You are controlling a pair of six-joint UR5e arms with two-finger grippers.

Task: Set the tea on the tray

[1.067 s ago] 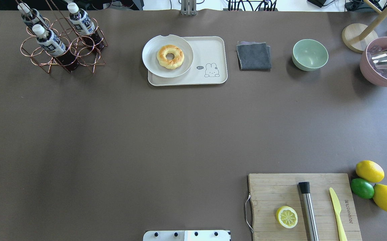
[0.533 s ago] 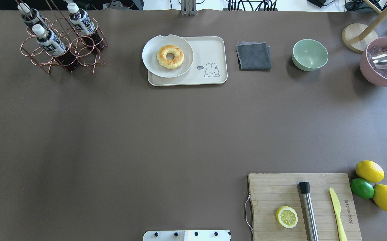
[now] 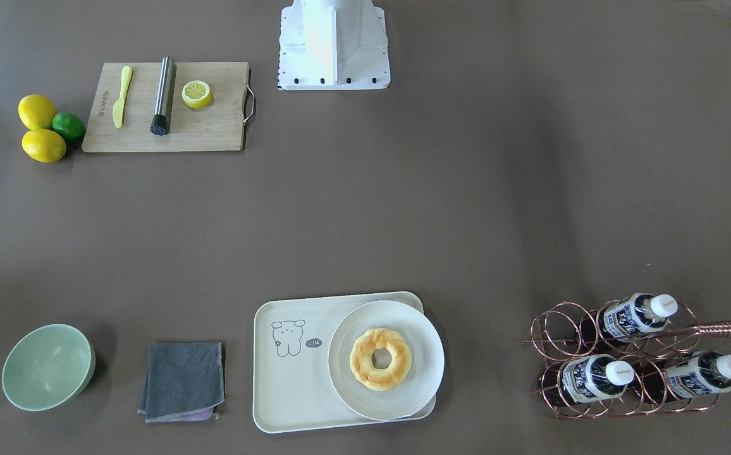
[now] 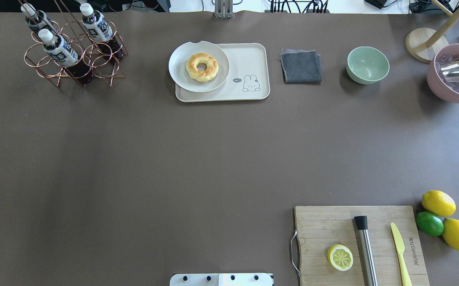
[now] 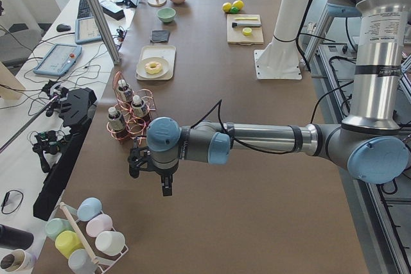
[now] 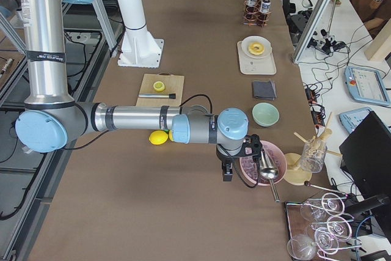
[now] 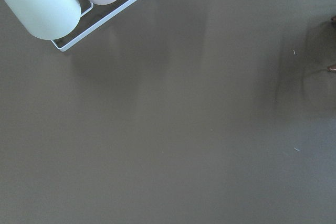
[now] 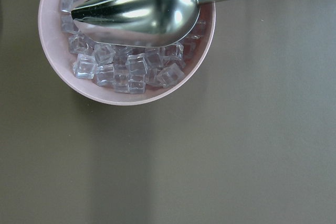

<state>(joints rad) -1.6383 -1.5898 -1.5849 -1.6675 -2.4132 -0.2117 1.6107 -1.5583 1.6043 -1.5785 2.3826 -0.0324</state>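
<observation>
At desk's left end, left arm stretches out level, left claw [image 5: 154, 172] pointing down near copper rack [image 5: 131, 125]; right claw [image 6: 227, 172] hangs beside pink ice bowl [image 8: 126, 98]. Both appear only in side views: open or closed, cannot tell. Tea [image 4: 58, 51] stands in rack, well apart from tray [image 4: 253, 55]; rear bottle partly hidden.

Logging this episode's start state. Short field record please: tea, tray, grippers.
tea: three alike, all in the copper rack; none on the tray
tray: white plate with doughnut on one half; bear half bare
left gripper: over bare table near the rack; open or shut, cannot tell
right gripper: beside the pink ice bowl; cannot tell
</observation>
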